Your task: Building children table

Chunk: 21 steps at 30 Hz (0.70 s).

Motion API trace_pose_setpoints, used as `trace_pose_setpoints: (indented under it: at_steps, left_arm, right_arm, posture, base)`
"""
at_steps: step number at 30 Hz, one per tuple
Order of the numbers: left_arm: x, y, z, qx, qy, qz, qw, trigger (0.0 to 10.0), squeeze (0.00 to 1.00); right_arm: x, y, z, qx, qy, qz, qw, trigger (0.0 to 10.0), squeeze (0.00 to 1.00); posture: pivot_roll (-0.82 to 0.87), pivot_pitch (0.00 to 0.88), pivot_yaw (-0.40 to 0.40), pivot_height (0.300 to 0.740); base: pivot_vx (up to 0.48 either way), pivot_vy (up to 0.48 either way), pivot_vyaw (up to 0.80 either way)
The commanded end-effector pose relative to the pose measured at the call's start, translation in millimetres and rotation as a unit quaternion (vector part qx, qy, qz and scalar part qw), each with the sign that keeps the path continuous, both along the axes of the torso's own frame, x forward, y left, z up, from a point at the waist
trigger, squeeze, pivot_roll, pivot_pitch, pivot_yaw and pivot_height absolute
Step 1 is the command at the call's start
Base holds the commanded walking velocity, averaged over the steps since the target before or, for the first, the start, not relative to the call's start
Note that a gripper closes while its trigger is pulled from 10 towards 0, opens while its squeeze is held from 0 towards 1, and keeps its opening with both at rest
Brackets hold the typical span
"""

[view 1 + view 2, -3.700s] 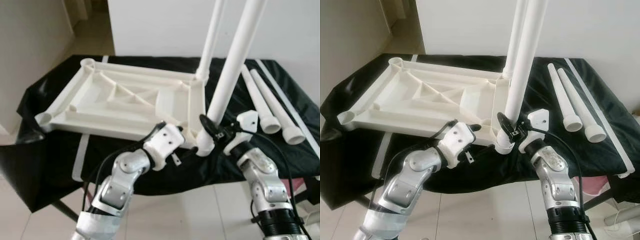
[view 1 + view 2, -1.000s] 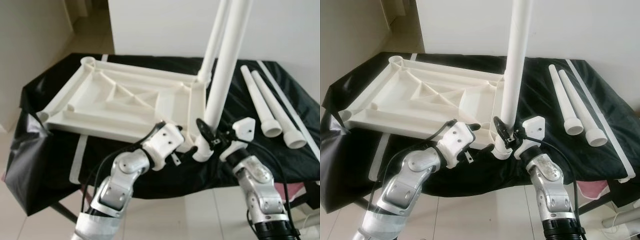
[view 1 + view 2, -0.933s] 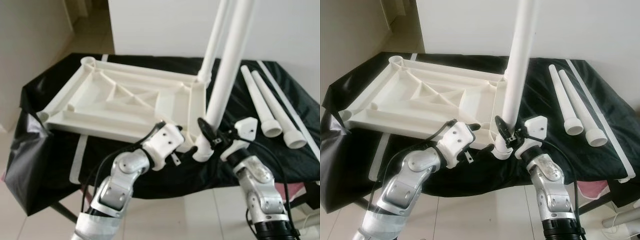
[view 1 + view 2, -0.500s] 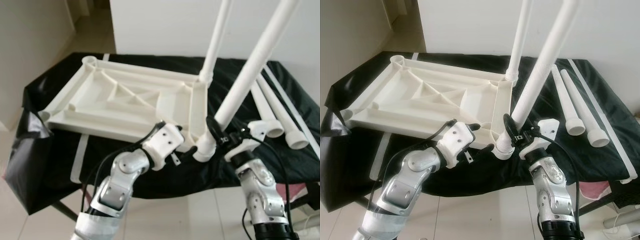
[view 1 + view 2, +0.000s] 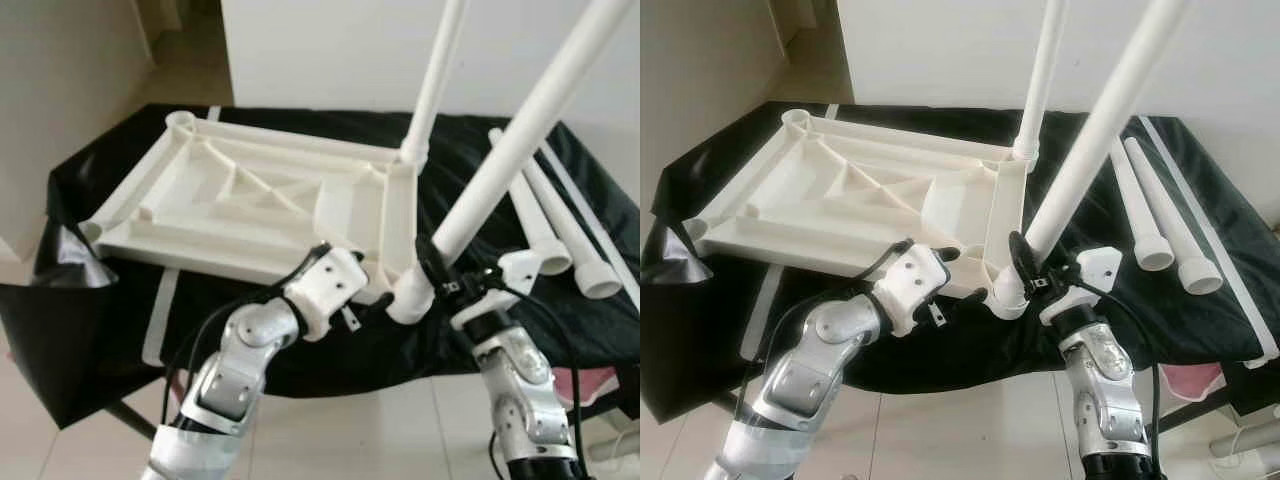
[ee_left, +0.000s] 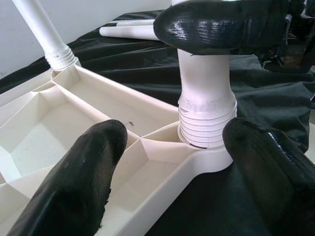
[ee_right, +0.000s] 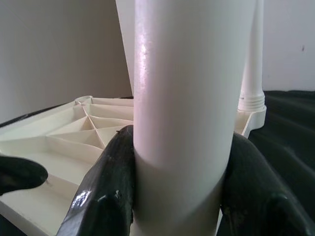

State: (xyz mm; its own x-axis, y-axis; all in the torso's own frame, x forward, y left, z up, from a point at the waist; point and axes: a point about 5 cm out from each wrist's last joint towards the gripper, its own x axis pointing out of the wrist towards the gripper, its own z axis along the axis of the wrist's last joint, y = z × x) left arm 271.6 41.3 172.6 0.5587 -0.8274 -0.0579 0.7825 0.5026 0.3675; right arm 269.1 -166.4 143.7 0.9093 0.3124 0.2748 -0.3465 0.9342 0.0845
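White plastic leg (image 5: 1095, 140), pinched low by the right gripper (image 5: 1032, 268), now leans further right than a second ago; its threaded end sits crooked in the tabletop (image 5: 250, 200) corner socket. The left gripper (image 6: 170, 147) straddles that corner, spread. Two spare legs (image 5: 1155, 215) lie on black cloth (image 5: 120, 290).

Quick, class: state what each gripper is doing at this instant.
Left gripper: open, fingers straddling the tabletop corner socket.
Right gripper: shut on the tilted table leg near its threaded base.
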Motion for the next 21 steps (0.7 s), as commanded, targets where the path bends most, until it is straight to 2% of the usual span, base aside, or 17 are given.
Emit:
trace_pose_setpoints:
  at_steps: [1, 4, 11, 21]
  left_arm:
    - [0.7, 1.7, 2.9, -0.005, -0.014, 0.034, 0.999, 10.0, 0.0]
    - [0.6, 1.8, 3.1, -0.005, -0.014, 0.034, 0.999, 10.0, 0.0]
    - [0.6, 2.1, 3.3, -0.005, -0.014, 0.035, 0.999, 10.0, 0.0]
    - [-0.4, 1.6, 3.8, -0.006, -0.013, 0.034, 0.999, 10.0, 0.0]
  right_arm:
    - [-9.6, 5.4, -40.6, -0.051, 0.093, 0.023, 0.994, 10.0, 0.0]
    - [-12.6, 8.0, -44.6, -0.07, 0.094, 0.036, 0.992, 10.0, 0.0]
    - [-13.9, 8.2, -46.7, -0.077, 0.094, 0.04, 0.992, 10.0, 0.0]
    - [-17.5, 12.4, -50.5, -0.151, 0.076, 0.061, 0.984, 10.0, 0.0]
  posture:
    - [-0.02, 0.075, -0.026, 0.74]
    - [-0.02, 0.075, -0.027, 0.74]
    - [-0.02, 0.075, -0.026, 0.74]
    - [-0.02, 0.081, -0.029, 0.74]
  base:
    - [0.0, 0.0, 0.0]
    - [0.0, 0.0, 0.0]
    - [0.0, 0.0, 0.0]
    - [0.0, 0.0, 0.0]
